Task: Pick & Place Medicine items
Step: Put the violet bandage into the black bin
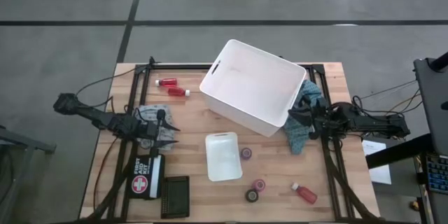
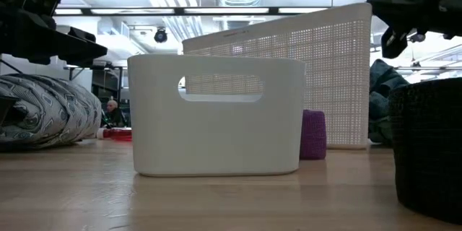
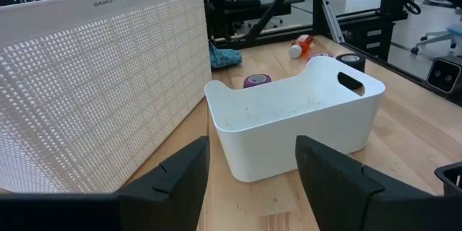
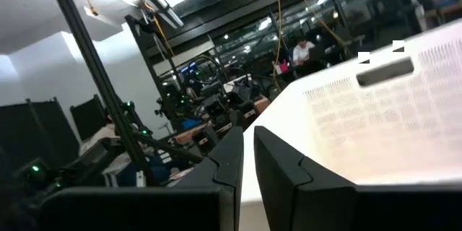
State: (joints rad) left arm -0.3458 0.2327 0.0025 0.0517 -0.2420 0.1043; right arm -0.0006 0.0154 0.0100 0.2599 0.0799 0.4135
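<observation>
The wooden counter (image 1: 336, 189) fills the high view, and on it the big white basket (image 1: 253, 85) sits tilted toward the far side. Next size down, the small white bin (image 1: 223, 157) stands mid-counter, empty as far as the high view shows.

The left gripper (image 1: 162, 134) hovers over a rolled grey cloth (image 1: 148, 114) at the left edge, fingers (image 3: 180, 177) parted and holding nothing, aimed at the bin. The right gripper (image 1: 302, 120) hangs by a crumpled blue-green cloth (image 1: 302, 129) beside the basket, fingers (image 4: 231, 155) pressed nearly together with nothing between them.

A black first aid pouch (image 1: 147, 176) and a dark tray (image 1: 176, 196) lie at the near left.

Now the medicine: two red bottles (image 1: 166, 82) lie on their sides at the far left beside the basket, a third red bottle (image 1: 304, 194) lies near the front right. They look light, rigid and smooth, likely to roll, so pinching across the body near the cap seems safest. Three tape rolls sit nearby: a purple roll (image 1: 246, 154) just beside the bin, a pink roll (image 1: 259, 185) and a dark roll (image 1: 252, 196) touching each other. These look light and slightly soft, so a grip across the outer rim should hold.

Only the high view shows all three bottles. The low view has the bin blocking most items, with the purple roll (image 2: 313, 136) and a red bottle peeking out. The left wrist view catches one bottle (image 3: 301, 46) beyond the bin.
</observation>
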